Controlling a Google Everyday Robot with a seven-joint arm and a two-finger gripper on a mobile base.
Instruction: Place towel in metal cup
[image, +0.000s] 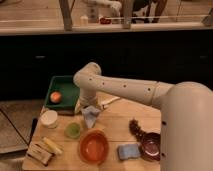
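**Towel on the worktop, cup not found**

The gripper (86, 106) hangs over the worktop (115, 125) near the green tray (65, 87), jaws open above the towel (90, 116), which lies below. Step: hovering. Next move needs the metal cup; I cannot tell which vessel it is, maybe the dark bowl (150, 146).
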